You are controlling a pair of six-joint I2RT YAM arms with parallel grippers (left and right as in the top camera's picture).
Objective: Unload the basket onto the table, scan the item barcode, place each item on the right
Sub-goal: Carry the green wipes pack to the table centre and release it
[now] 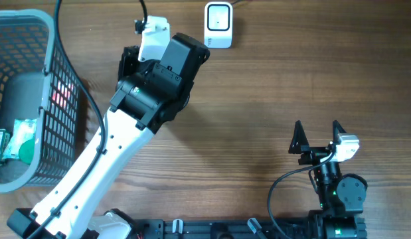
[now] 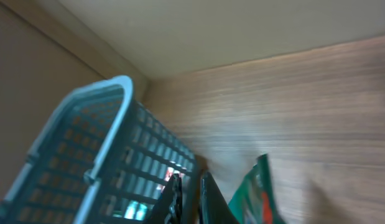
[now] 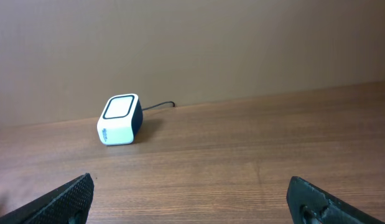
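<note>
The left hand (image 2: 191,200) has its two dark fingers (image 2: 211,202) pressed together. In the left wrist view a flat green packet with red print (image 2: 257,190) shows just beside these fingers, on their right, standing on its edge over the brown wooden worktop (image 1: 258,99). I cannot tell if the fingers pinch the packet or only stand beside it. From above, the hand and the packet are hidden under the black and white wrist of the left arm (image 1: 125,133), which reaches from the near left corner toward the far middle of the worktop.

The grey plastic mesh basket (image 1: 59,133) stands at the left edge, close to this arm. Inside it lie more green and white packets (image 1: 19,139), and a red glow (image 1: 62,93) sits on its mesh wall.

The small white box-shaped barcode scanner with a dark side (image 1: 218,25) stands at the far edge with its cable behind it, well apart from the basket.

The right hand (image 1: 318,143) is spread wide and holds nothing, low at the near right side, and it faces the scanner (image 3: 119,119).
</note>
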